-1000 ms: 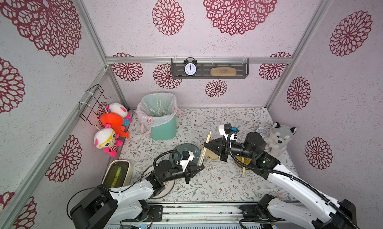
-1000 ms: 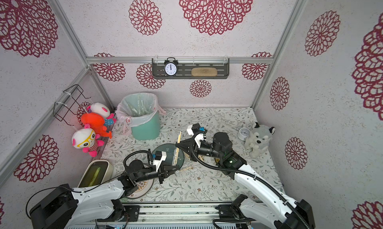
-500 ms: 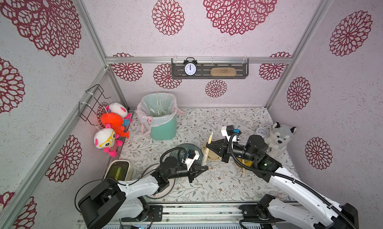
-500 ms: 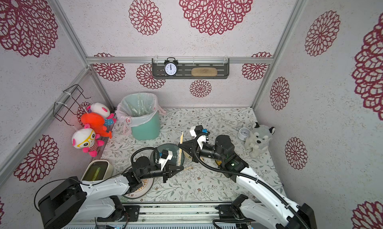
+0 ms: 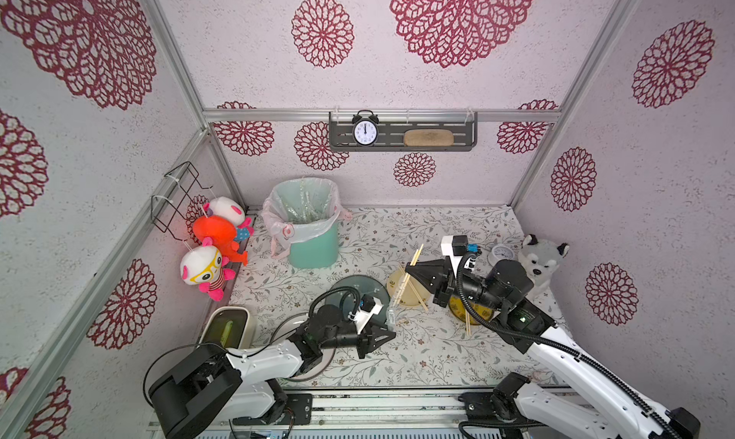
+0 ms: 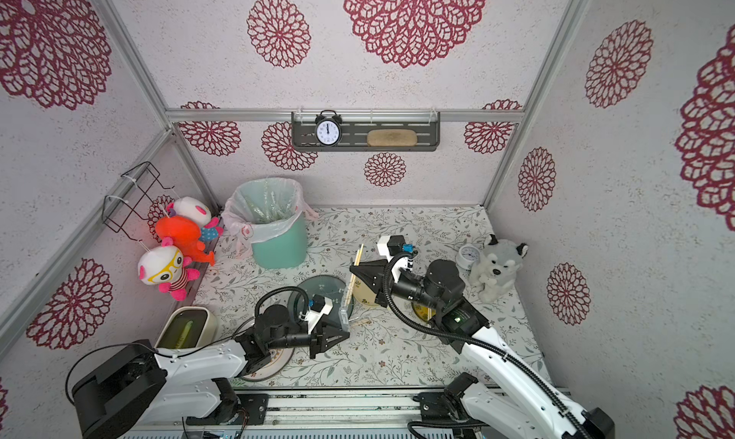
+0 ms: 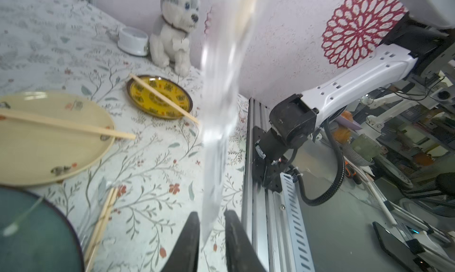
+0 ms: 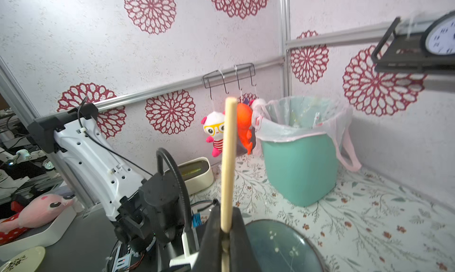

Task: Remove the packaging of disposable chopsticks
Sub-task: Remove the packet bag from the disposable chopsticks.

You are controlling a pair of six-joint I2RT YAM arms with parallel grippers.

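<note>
Mid-frame in both top views the floral table [image 5: 437, 349] is crowded. It carries a teal glass plate [image 5: 370, 286], a cream plate [image 7: 49, 155] with a loose pair of sticks [image 7: 61, 126] across it, and a yellow plate [image 7: 157, 108] with another pair [image 7: 162, 98], partly hidden under the right arm. A green bin [image 5: 314, 246] with a pink-white liner stands toward the table's upper left. A husky plush [image 5: 543, 260] sits at the right wall beside a small white clock [image 5: 500, 254]. A third pair [image 7: 103, 214] lies on the table just beside the teal plate, seemingly with clear plastic about it. The right arm reaches leftward over the plates. The right gripper [image 8: 226, 210] has its fingers clamped tight on the disposable chopsticks [image 8: 229, 160], which stand tilted above the cream plate. The left arm stretches low near the table's front edge. The fingers of the left gripper [image 7: 211, 212] stand slightly apart, and the lower end of the blurred packaging [image 7: 219, 110] hangs between them, not visibly pinched.
</note>
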